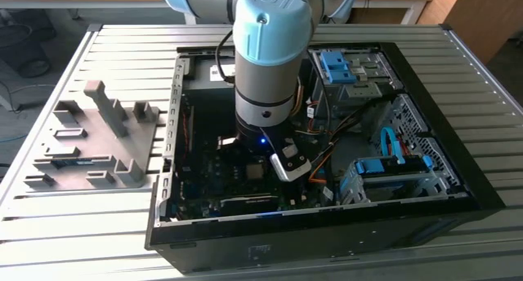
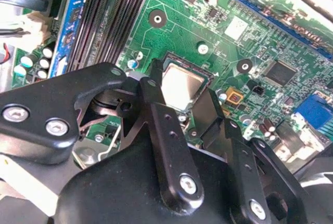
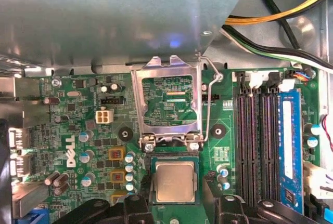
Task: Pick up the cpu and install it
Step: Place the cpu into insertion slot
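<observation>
Inside the socket [image 3: 150,180], the cpu [image 3: 176,182] sits beneath the end effector [image 2: 183,91]; gripping or released, cannot tell. Seating step, judged; next move needs square alignment, retention frame [image 3: 165,64] open.

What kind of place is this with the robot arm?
Probably a robotics lab or workshop. A robot arm reaches down into an open computer case on a slatted metal table, with a grey parts rack beside it.

I note an open computer case [image 1: 327,238] on the slatted table [image 1: 482,91], a grey rack [image 1: 94,149] beside it at the exterior view's left. Inside, black memory slots [image 3: 255,146] line the green board [image 3: 73,125].
</observation>
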Robot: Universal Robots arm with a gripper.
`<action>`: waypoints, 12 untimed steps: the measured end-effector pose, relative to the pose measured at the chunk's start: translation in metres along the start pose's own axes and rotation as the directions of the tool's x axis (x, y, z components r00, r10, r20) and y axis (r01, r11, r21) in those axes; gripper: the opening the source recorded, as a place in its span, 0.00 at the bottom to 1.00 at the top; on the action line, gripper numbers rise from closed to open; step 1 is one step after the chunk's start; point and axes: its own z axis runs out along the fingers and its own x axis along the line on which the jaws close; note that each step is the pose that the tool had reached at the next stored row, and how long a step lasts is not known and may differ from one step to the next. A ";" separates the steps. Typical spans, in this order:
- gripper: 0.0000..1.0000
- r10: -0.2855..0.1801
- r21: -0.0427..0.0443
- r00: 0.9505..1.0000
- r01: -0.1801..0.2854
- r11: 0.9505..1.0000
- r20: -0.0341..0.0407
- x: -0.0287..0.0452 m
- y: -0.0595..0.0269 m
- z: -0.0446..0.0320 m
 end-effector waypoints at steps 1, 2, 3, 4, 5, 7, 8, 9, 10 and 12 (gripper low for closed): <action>0.51 0.000 0.000 1.000 0.000 1.000 -0.001 0.0000 0.0000 0.0006; 0.51 0.000 0.000 1.000 0.000 1.000 -0.001 0.0000 0.0000 0.0010; 0.51 0.000 0.000 1.000 0.000 1.000 -0.001 -0.0001 -0.0001 0.0014; 0.51 0.000 0.000 1.000 0.000 1.000 -0.002 -0.0002 0.0000 0.0016; 0.51 0.000 0.000 1.000 0.000 1.000 -0.002 -0.0002 0.0000 0.0019; 0.51 0.000 0.000 1.000 0.000 1.000 -0.002 -0.0002 0.0000 0.0023; 0.51 0.000 0.001 1.000 0.000 1.000 -0.002 -0.0002 0.0000 0.0023; 0.51 0.000 0.000 1.000 0.000 1.000 -0.002 -0.0002 0.0000 0.0024; 0.51 0.000 0.000 1.000 0.000 1.000 -0.002 -0.0002 0.0001 0.0024; 0.51 0.000 0.000 1.000 0.000 1.000 -0.002 0.0007 0.0002 0.0026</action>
